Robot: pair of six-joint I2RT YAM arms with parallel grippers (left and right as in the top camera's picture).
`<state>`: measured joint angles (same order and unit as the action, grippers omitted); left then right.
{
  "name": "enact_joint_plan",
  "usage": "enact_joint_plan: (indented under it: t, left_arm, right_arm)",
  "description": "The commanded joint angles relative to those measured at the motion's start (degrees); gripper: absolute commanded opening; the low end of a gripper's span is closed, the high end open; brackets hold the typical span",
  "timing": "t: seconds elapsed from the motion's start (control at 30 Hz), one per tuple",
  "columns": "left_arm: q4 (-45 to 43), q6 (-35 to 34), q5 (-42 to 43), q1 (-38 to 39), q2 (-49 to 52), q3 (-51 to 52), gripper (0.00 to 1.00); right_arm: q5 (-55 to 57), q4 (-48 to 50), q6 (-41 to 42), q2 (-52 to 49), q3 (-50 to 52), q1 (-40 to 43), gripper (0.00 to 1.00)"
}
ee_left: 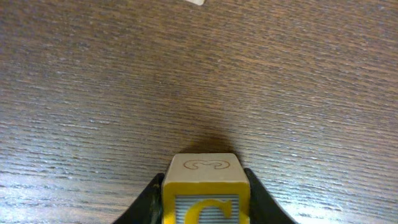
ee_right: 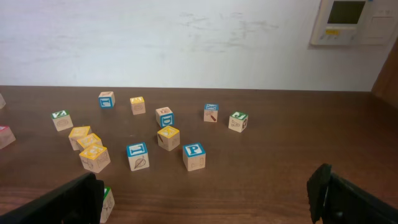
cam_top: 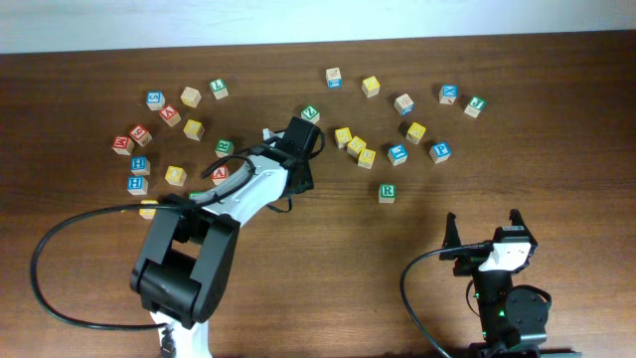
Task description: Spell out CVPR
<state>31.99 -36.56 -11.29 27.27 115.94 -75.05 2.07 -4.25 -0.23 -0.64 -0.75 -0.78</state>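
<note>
Clamping the yellow C block in the left gripper, fingers pressed flat against its two sides, letter face turned toward the wrist camera, a curly mark on top. Hard to tell from the wrist view whether resting on the table or held just above it; a shadow right at the block's far edge, so low either way. Gripped by the sides, probably to keep the letter readable and the bottom free for setting down. Reaching out over the middle of the table, just near of a green block, apparently a Z, though too unsharp to swear to. Likely bound for the bare wood on the near side, with room there for a row of four. Parked at the near right, the right gripper, fingers spread wide and holding nothing, presumably kept clear of the working arm. Yet to fetch: the blue P block at the near edge of the right-hand cluster, and the green R block standing alone, between that cluster and the right gripper. Worth leaving space to the right of the C block for the other three letters.
</note>
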Motion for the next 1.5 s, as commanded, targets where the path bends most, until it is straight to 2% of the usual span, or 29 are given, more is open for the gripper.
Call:
enact_joint_plan:
  t: [0.0,0.17,0.33,0.4,0.47,0.6,0.73,0.83,0.97,1.13,1.3,1.43,1.47]
  left_arm:
    - [0.44,0.17,-0.68,0.33,0.07,0.11,0.17]
    - [6.93,0.17,-0.57,0.33,-7.13,0.09,0.21]
    - [24.55,0.17,-0.48,0.33,-14.82,0.11,0.25]
    - [27.32,0.63,-0.22,0.33,-14.69,1.05,0.24]
    - [25.9,4.26,2.91,0.33,-14.69,4.74,0.24]
    - [19.1,7.58,3.58,0.11,-14.69,12.87,0.24]
    - [12.66,12.07,5.14,-2.14,-14.69,14.73,0.24]
    - [12.11,12.22,4.24,-2.97,-14.69,15.8,0.23]
    - [8.5,12.28,3.54,-3.54,-14.69,18.95,0.29]
    - [5.68,15.23,3.54,-3.54,-14.69,18.97,0.29]
    - [4.22,15.23,3.34,-3.72,-14.69,18.97,0.22]
    - [4.02,15.23,3.32,-5.77,-14.69,18.97,0.24]
    - [4.04,15.26,3.37,-6.6,-14.69,18.97,0.27]
  right_arm:
    - [-0.09,-0.28,-0.2,0.33,0.44,0.42,0.98]
    - [-0.09,-0.26,-0.17,0.33,0.44,0.42,0.98]
    - [-0.09,-0.26,-0.17,0.33,0.44,0.42,0.98]
    - [-0.09,-0.28,-0.2,0.33,0.44,0.42,0.98]
    - [-0.09,-0.26,-0.2,0.33,0.44,0.42,0.98]
    - [-0.09,-0.26,-0.2,0.33,0.44,0.42,0.98]
    - [-0.09,-0.28,-0.2,0.33,0.44,0.42,0.98]
    - [-0.09,-0.28,-0.17,0.33,0.44,0.42,0.98]
    - [-0.09,-0.28,-0.2,0.33,0.44,0.42,0.98]
    - [-0.09,-0.26,-0.2,0.33,0.44,0.42,0.98]
    - [-0.09,-0.28,-0.2,0.33,0.44,0.42,0.98]
    - [-0.09,-0.26,-0.17,0.33,0.44,0.42,0.98]
    - [-0.09,-0.26,-0.2,0.33,0.44,0.42,0.98]
